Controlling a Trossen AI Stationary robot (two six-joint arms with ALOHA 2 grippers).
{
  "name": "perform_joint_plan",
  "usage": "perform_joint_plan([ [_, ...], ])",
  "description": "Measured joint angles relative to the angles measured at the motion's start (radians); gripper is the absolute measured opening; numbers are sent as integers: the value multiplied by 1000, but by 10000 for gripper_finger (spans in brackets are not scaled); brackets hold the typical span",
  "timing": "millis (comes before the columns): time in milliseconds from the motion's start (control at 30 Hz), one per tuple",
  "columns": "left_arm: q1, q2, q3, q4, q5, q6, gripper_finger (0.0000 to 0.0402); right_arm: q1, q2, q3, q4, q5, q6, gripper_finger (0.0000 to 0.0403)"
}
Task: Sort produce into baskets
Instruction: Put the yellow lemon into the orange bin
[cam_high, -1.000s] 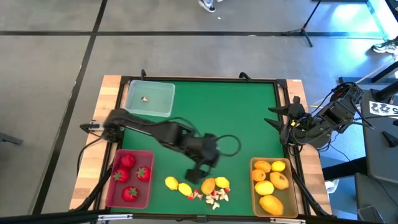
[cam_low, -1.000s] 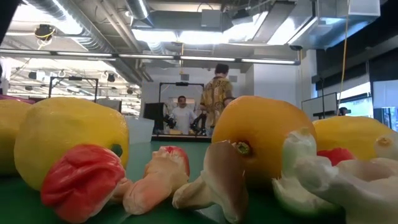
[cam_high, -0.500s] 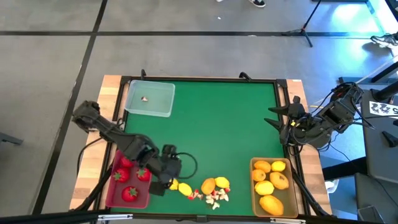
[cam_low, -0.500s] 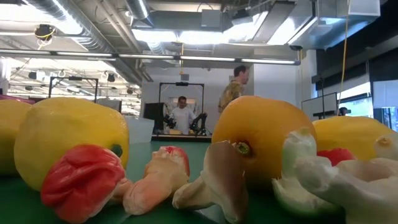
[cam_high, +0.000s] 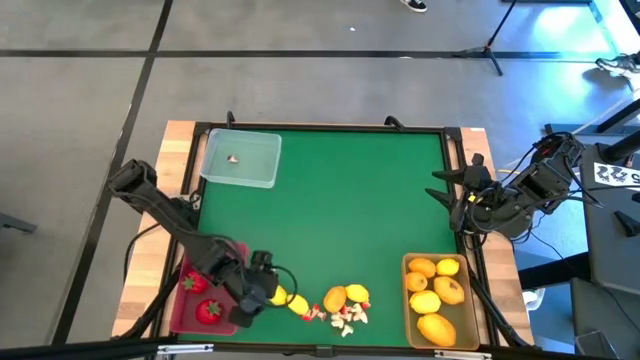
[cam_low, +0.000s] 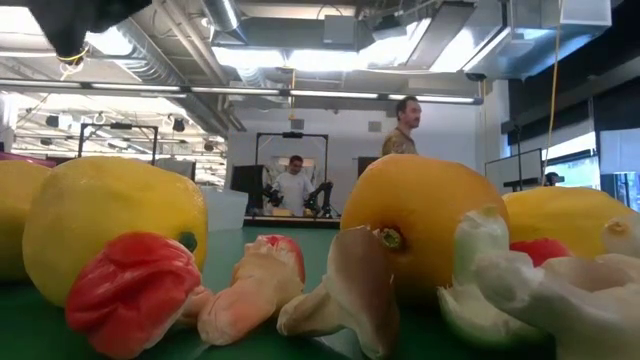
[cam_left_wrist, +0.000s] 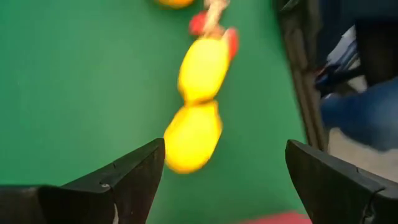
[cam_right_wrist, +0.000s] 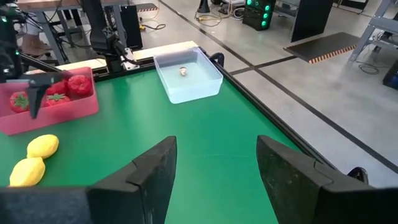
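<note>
Two yellow lemons lie on the green mat near the front edge, shown close in the left wrist view. My left gripper hovers open just left of them, by the right wall of the pinkish-red basket, which holds strawberries. Its fingers touch nothing. An orange fruit, a yellow one and small white-and-red bits lie farther right. My right gripper waits open at the table's right edge.
A tan basket at the near right holds several lemons. A clear basket at the far left holds one small bit. The middle and far part of the green mat are bare. People stand in the room beyond.
My left gripper has swung from above the orange fruit toward the table's left edge and sunk lower, ending beside the red basket's right wall, over the yellow lemons. The produce has stayed in place.
</note>
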Motion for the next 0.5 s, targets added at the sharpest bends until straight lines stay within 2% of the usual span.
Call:
perform_joint_plan([
  [133, 27, 10, -47, 77, 0, 52, 326, 0, 0, 0, 5, 0, 0, 221],
  [267, 41, 44, -91, 155, 43, 80, 326, 0, 0, 0, 5, 0, 0, 221],
  [500, 53, 82, -92, 158, 47, 116, 326, 0, 0, 0, 5, -1, 0, 221],
])
